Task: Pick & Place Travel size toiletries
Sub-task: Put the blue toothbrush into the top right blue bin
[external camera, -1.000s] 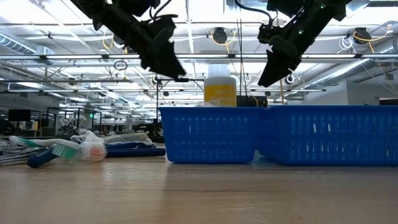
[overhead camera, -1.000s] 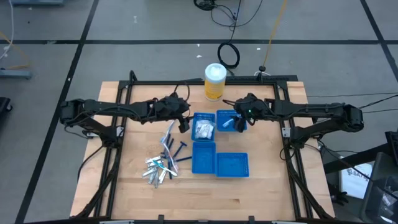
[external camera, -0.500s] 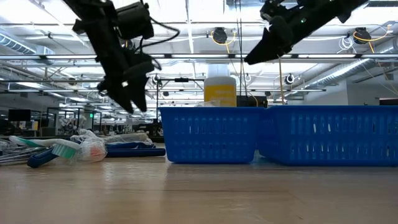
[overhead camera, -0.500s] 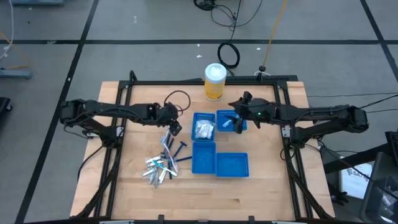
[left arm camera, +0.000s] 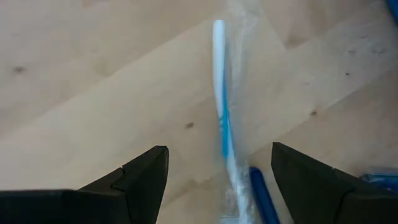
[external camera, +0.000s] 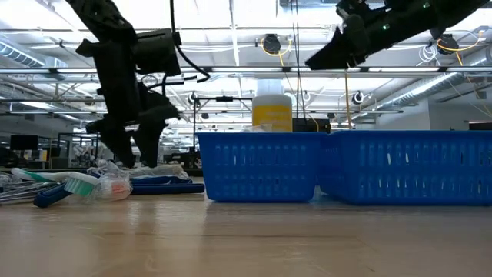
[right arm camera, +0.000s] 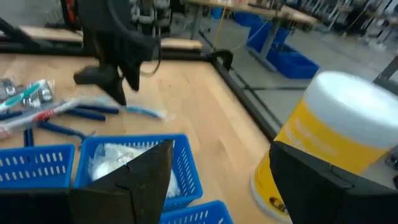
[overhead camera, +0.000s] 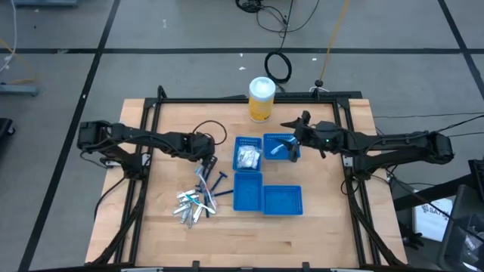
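Note:
The toiletries lie in a loose pile (overhead camera: 195, 200) on the table's left middle: silvery tubes, dark blue razors (overhead camera: 215, 181) and wrapped toothbrushes (external camera: 73, 183). White packets (overhead camera: 247, 156) sit in one blue tray. My left gripper (overhead camera: 206, 155) hangs open over the pile's far end, pointing down. Its fingers stand on either side of a blue-and-white toothbrush in a clear wrapper (left arm camera: 221, 106) without touching it. My right gripper (overhead camera: 297, 130) is open and empty, raised beside the far right tray (overhead camera: 278, 146).
Several blue mesh trays (overhead camera: 247, 189) cluster at the table's middle. A tall yellow canister with a white lid (overhead camera: 261, 98) stands at the far edge, close to my right gripper (right arm camera: 221, 155). Bare wood lies along the near edge and at the far left.
My left gripper has moved away from the tray with the packets, toward the table's left and near side. It has come down over the pile and tipped to point downward. My right gripper has risen and levelled out.

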Tool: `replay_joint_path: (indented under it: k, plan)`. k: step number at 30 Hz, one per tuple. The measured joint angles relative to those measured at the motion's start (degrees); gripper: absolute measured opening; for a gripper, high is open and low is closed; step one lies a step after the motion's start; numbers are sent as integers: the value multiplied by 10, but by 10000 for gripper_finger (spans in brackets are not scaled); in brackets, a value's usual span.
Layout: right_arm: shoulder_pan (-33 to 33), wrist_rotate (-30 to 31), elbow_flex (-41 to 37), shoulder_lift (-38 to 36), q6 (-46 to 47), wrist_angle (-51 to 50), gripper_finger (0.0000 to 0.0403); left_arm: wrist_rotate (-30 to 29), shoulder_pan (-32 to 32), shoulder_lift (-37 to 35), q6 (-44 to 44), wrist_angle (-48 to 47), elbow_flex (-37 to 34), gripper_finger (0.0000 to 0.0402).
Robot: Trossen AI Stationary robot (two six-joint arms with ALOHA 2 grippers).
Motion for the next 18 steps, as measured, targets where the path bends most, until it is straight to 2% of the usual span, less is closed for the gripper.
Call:
replay_joint_path:
  k: [11,15,18]
  plan:
    - [7,-1,0,-30,-7,8,253,29,-5,95,-47,8,5,278]
    - [6,0,-6,-23,-3,16,253,29,-5,97,-38,7,5,272]
    - [6,0,-13,-23,-3,33,253,31,-4,87,-23,6,2,246]
